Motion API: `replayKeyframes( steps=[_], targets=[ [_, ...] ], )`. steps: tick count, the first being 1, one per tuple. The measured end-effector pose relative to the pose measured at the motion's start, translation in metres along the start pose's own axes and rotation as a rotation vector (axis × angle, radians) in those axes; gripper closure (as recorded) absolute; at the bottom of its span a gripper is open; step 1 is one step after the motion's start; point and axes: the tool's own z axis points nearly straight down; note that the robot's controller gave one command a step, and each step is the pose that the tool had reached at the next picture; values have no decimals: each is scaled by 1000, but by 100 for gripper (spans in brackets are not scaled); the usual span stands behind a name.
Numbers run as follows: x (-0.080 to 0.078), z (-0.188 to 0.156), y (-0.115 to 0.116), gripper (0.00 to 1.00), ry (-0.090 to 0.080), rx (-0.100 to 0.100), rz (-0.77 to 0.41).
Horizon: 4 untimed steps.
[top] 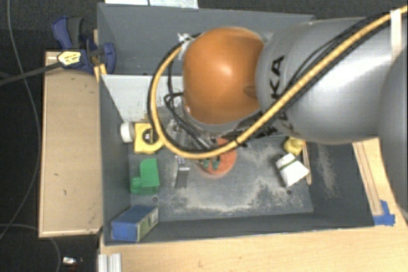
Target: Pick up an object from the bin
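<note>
At the left of the bin (210,14) lie a white cylinder (126,132) touching a yellow piece (145,141). Nearer the camera are a green block (146,176) and a blue box (134,223) in the near corner. A small grey piece (182,176) lies just right of the green block.

In the middle, the gripper (199,148) hangs low under the arm's orange cover (220,73), which hides most of it, so whether it is wide or narrow cannot be told. Just beneath it, on the middle of the floor, sits a round orange-red thing (217,165) with a bit of green on it. This is the thing the gripper is over, and it is partly covered.

Further right, a white block (292,171) and a small yellow bit (293,144) lie close together, half under the arm.

The likely risk is a poor grasp: a round thing may roll or squeeze out sideways. The looping cable (156,118) hangs close to the yellow piece and could snag it.
</note>
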Motion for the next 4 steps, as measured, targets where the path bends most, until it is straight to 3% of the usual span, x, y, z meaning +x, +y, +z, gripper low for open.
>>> replayKeyframes(
  steps=[1, 2, 3, 4],
  targets=[
    [-7, 98, 27, 0, -5, -3, 78],
    [-8, 112, 32, 0, -4, -2, 98],
    [5, 117, 33, 0, 4, 0, 304],
    [-2, 154, 42, 0, -4, -4, 327]
  ],
)
